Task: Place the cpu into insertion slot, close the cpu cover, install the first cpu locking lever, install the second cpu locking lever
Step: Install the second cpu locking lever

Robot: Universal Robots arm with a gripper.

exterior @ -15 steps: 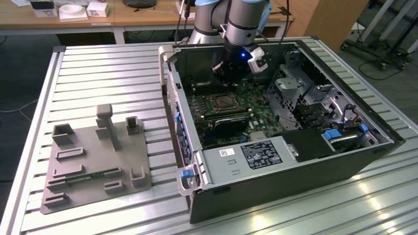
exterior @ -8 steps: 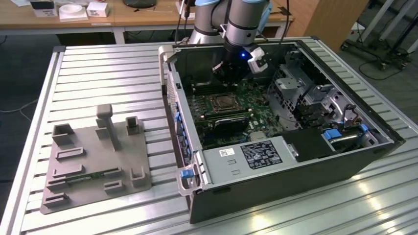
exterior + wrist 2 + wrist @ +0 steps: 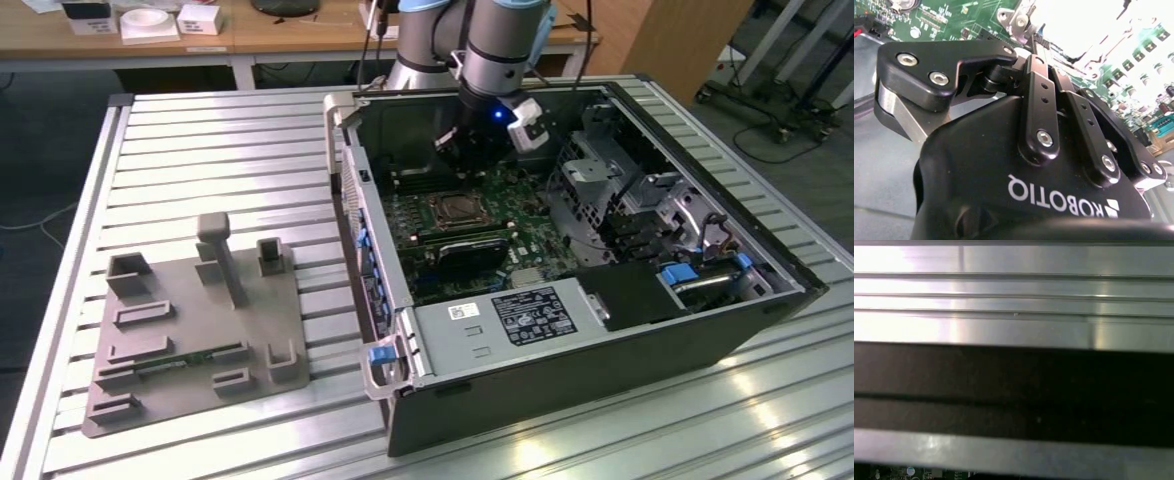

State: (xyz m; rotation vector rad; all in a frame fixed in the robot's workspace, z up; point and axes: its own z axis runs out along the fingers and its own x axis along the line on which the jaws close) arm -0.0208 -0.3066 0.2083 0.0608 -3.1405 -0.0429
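Ribbed metal table (image 3: pixel 214 150), wooden desk (image 3: pixel 267 35) behind

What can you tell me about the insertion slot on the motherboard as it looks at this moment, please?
In the exterior view the insertion slot is a square socket with a dark centre and a silvery metal rim. It lies flat on the green motherboard inside the open computer case. The hand hangs above its far side; whether it touches cannot be told.
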